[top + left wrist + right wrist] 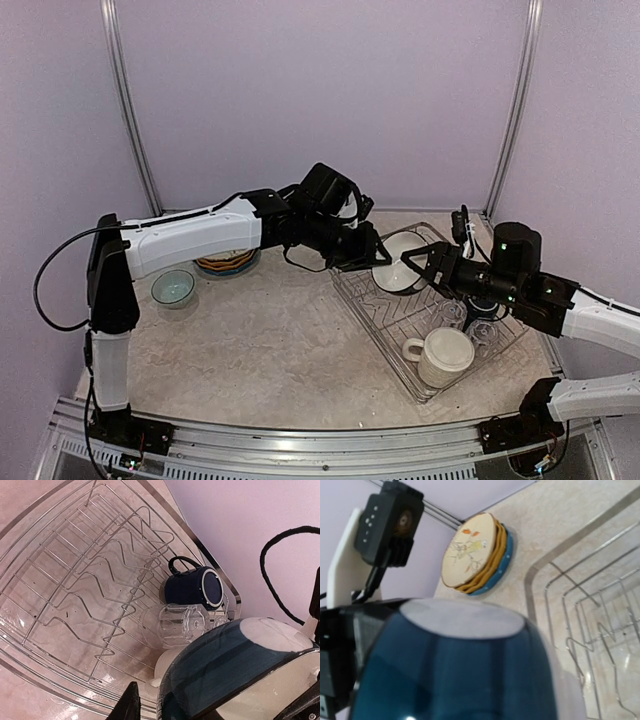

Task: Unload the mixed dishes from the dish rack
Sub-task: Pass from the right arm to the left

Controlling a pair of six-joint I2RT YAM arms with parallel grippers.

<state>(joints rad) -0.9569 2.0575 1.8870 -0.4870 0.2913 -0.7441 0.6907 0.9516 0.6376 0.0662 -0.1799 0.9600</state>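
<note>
A dark-blue bowl (pixel 395 270) with a cream inside is up on edge over the far-left end of the dish rack (pixel 380 320). My right gripper (pixel 415 260) holds it at its right rim; in the right wrist view the bowl (pixel 455 670) hides the fingers. My left gripper (pixel 362 252) is at the bowl's left rim. In the left wrist view, its one visible finger (pixel 129 705) stands apart from the bowl (pixel 235 665). In the rack (pixel 75 580) lie a navy mug (pixel 192 585), a clear glass (pixel 175 625) and a large cream mug (pixel 440 355).
A stack of plates (pixel 225 263), cream floral on top, sits on the table at the far left, also seen in the right wrist view (pixel 475 555). A pale bowl (pixel 173 288) stands in front of it. Purple walls close in the back and sides.
</note>
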